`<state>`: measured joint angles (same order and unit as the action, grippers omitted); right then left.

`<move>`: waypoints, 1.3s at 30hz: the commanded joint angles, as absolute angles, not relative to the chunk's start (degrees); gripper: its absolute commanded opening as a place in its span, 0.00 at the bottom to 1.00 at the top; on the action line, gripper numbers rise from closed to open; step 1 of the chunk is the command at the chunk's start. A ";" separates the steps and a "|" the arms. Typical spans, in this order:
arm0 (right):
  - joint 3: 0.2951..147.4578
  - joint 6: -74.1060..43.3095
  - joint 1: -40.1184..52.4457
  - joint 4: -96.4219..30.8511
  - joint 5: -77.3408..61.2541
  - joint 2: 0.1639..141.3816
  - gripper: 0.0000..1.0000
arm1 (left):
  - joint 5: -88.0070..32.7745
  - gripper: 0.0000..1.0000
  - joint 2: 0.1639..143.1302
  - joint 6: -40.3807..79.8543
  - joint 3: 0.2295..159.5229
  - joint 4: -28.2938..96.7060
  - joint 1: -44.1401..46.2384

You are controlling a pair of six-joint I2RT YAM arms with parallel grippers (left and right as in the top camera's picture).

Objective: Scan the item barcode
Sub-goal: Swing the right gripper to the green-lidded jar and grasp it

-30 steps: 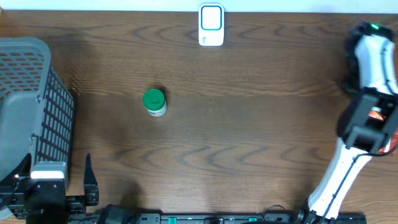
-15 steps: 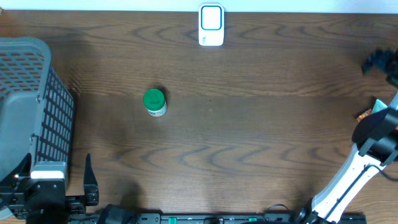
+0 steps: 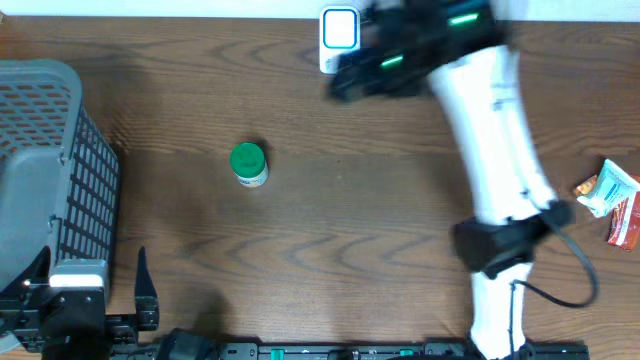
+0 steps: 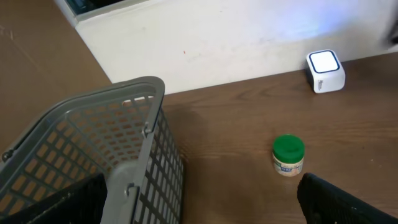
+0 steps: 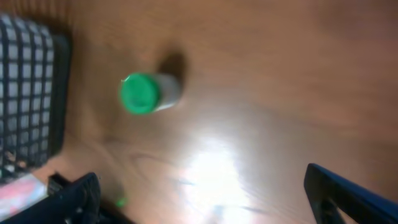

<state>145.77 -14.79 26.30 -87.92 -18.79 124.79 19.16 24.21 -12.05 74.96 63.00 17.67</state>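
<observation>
Take the green-lidded jar (image 3: pixel 248 163) as your landmark. It stands upright on the table (image 3: pixel 400 250), probably so a side grasp can turn its label outward. Left of the jar is the basket (image 3: pixel 50 150), and near it your left pincer (image 4: pixel 205 211) is spread wide and empty. Beyond the jar to the right is the scanner (image 3: pixel 340 40). Your right pincer (image 5: pixel 211 205) hangs near it, blurred, fully spread, holding nothing and facing the jar. Far right of the jar lies a packet (image 3: pixel 612 200).

Small jar (image 3: pixel 248 163) with green lid and white labelled body, standing upright on the wooden table (image 3: pixel 380 230) left of centre, white scanner (image 3: pixel 338 42) with blue-edged window at the far edge, well apart
</observation>
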 commanded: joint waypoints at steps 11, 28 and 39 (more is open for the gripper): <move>144.73 -70.63 41.93 -78.81 -17.04 139.79 0.99 | 18.68 0.98 23.92 -12.38 75.05 62.98 17.43; 144.68 -109.54 42.87 -71.79 -15.84 145.51 0.99 | 18.68 0.98 23.92 -12.40 75.05 62.98 17.43; 144.68 -117.40 44.47 -67.61 -15.90 147.87 0.99 | 18.68 0.98 23.92 -12.38 75.05 62.98 17.43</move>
<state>144.55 -113.67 43.00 -68.36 -17.32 146.93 19.18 24.21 -12.05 74.96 63.00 17.67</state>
